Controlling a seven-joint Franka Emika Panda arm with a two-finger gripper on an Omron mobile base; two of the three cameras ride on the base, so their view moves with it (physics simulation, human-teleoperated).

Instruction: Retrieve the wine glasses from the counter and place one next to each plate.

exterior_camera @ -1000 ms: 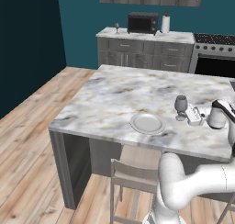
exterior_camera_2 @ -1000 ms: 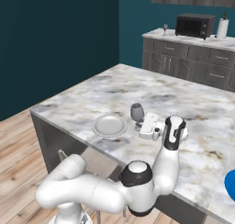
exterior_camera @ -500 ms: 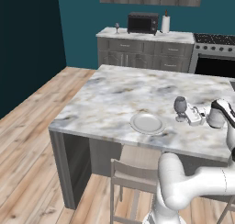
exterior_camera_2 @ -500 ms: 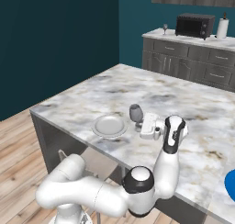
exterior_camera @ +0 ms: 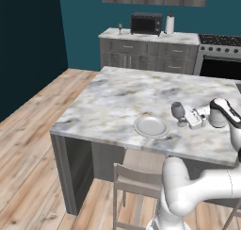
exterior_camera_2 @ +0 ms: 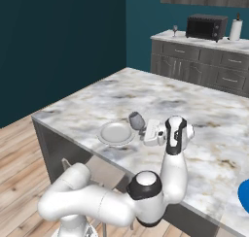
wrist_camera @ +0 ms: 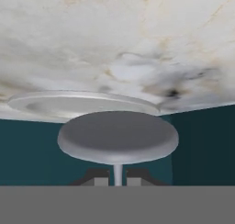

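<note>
Your claw is closed tight on the thin stem of a wine glass; in the hand view the stem runs between the two dark fingertips, with the round foot of the glass just ahead of them. In the base views the glass is held tilted over the marbled island, just beside the pale rimmed plate, with the hand reaching in level from the side.

Handling, as judged: light, stiff, fragile, and smooth enough to slip. The stem is the natural hold, but it is the weakest part, so you want no twist and no side load. The narrow foot makes it tip easily; release only with the foot flat on the island.

Containers: the plate holds nothing, and the glass bowl looks empty.

The second wine glass waits on the far counter, near the microwave.
</note>
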